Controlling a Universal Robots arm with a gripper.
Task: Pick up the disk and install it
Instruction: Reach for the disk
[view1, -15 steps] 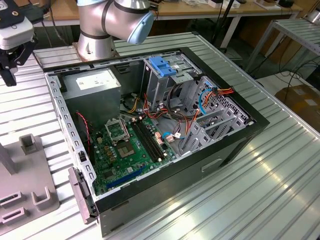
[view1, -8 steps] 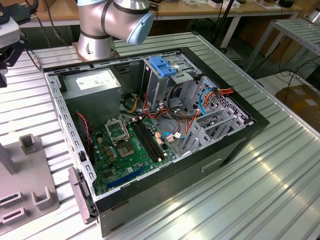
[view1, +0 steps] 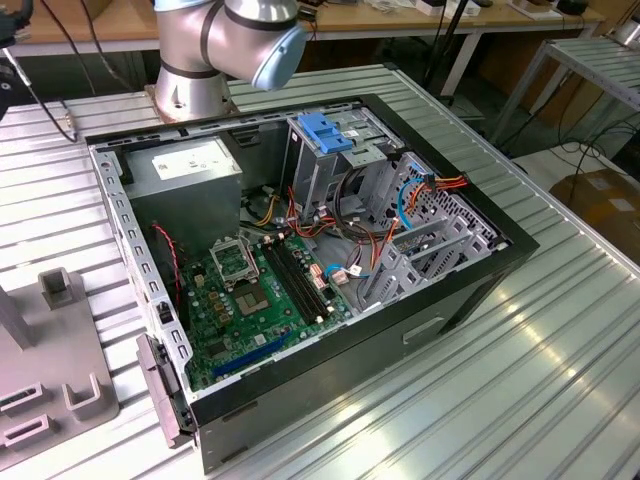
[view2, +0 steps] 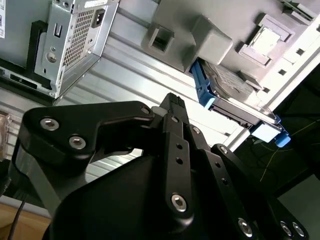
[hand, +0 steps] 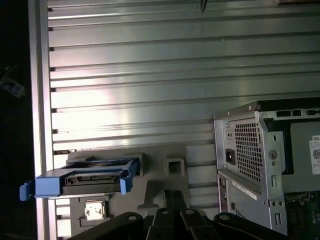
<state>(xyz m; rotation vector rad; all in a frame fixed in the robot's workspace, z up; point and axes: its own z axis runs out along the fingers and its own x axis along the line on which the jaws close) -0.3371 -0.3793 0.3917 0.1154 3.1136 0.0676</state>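
On a ribbed metal table (view1: 560, 330), an opened computer case (view1: 330, 385) lies below the robot arm (view1: 230, 40), its drive cage (view1: 330, 160) laid bare in the exterior view. Both wrist views take in a grey holder (hand: 160, 172) beside the case, where the disk (hand: 92, 182) sits slotted in its blue rails, untouched. The pick-up looks yet to begin: the gripper (hand: 174, 199) hangs clear of the disk, fingers pressed together on nothing, and a grasp would call for them to part across the rails.
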